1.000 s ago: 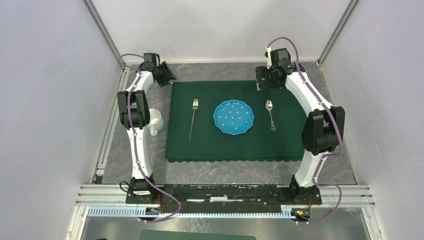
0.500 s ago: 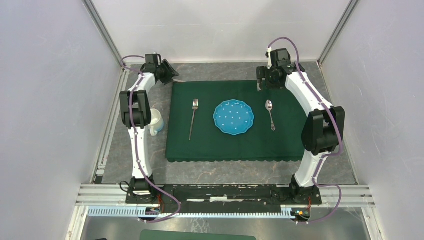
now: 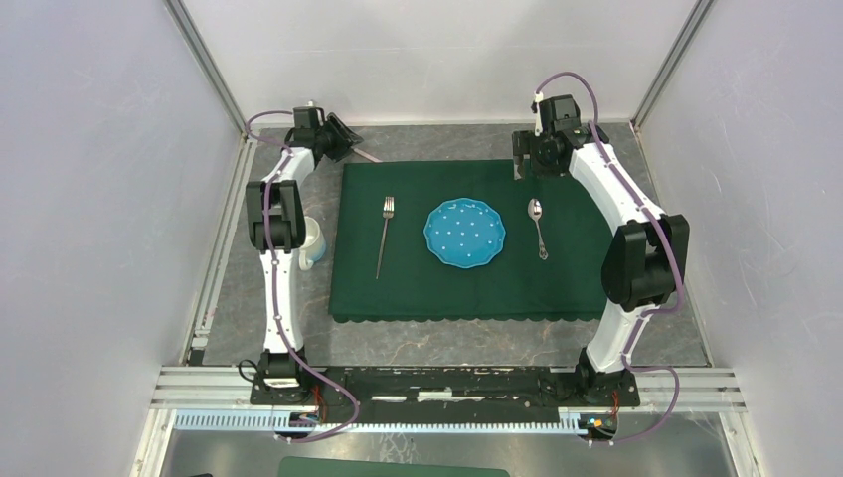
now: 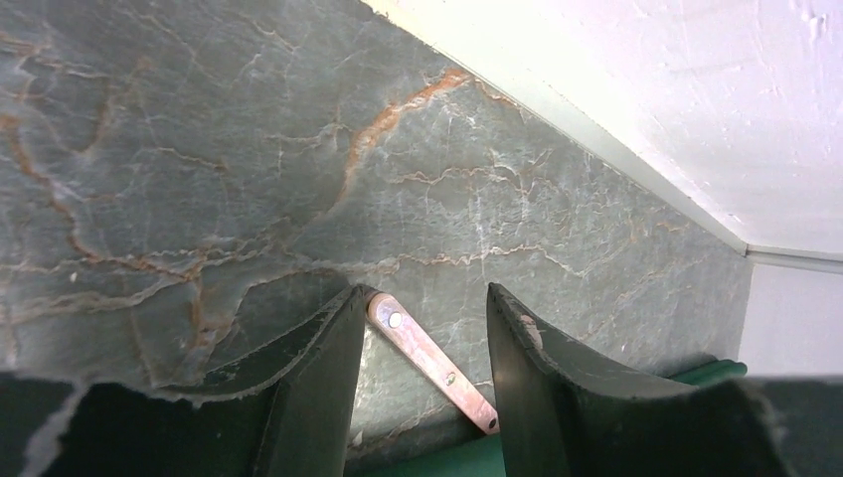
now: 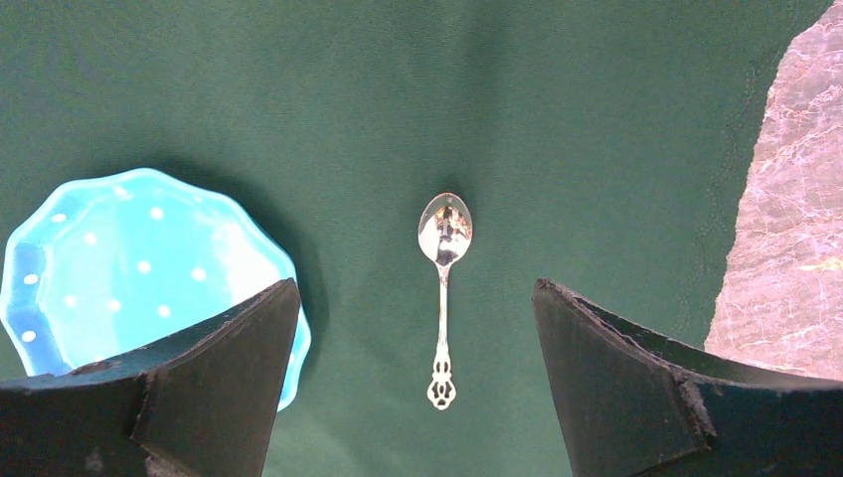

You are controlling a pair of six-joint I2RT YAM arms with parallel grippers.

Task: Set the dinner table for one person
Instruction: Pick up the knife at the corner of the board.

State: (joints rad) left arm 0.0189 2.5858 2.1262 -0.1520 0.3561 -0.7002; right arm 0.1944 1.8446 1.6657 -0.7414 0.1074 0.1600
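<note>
The dinner table is a dark-grey veined stone surface with a dark green cloth on it. On the cloth lie a fork, a blue dotted plate and a spoon. My left gripper is open at the back left. A pinkish-brown riveted handle lies on the stone between its fingers, its end by the left finger; its blade end is hidden. My right gripper is open and empty above the cloth, with the spoon below it.
A pale mug stands left of the cloth, partly hidden behind the left arm. The white back wall is close behind the left gripper. Metal frame rails run along the table's sides and near edge.
My left gripper has moved back and slightly right toward the back wall, and the pinkish handle now shows beside it. The right gripper has edged slightly right.
</note>
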